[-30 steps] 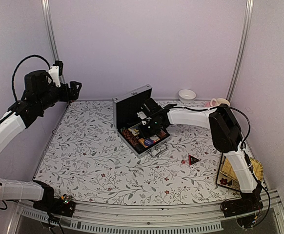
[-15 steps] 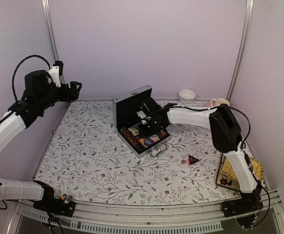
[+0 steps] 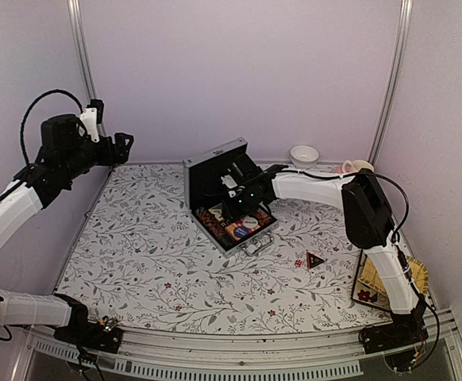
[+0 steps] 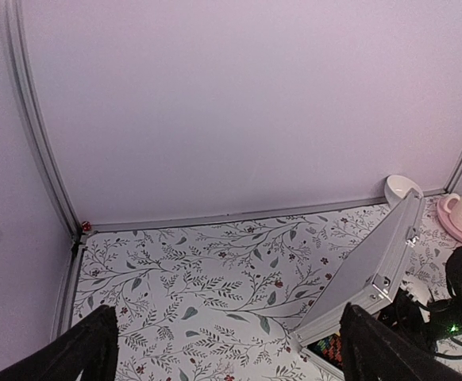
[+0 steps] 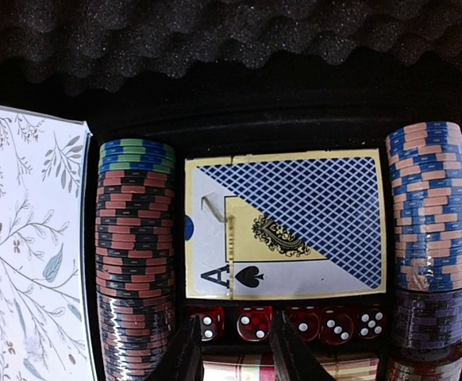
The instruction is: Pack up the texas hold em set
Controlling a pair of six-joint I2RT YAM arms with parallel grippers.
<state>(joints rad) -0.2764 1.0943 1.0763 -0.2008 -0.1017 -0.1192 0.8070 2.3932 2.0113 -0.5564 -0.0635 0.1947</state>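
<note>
In open briefcase [image 3: 215,171]: chip stacks [image 5: 134,262], cards [image 5: 294,214], dice [image 5: 294,324] | outstanding: triangular marker [image 3: 315,260] loose on table [image 3: 136,238], lid unclosed | right gripper [image 5: 232,353] slightly parted, empty, above dice | left gripper [image 3: 124,148] wide, empty, raised

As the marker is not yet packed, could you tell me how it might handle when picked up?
The marker seems to lie flat on the table, so it would probably slide, not roll. It looks small, so likely light.
</note>
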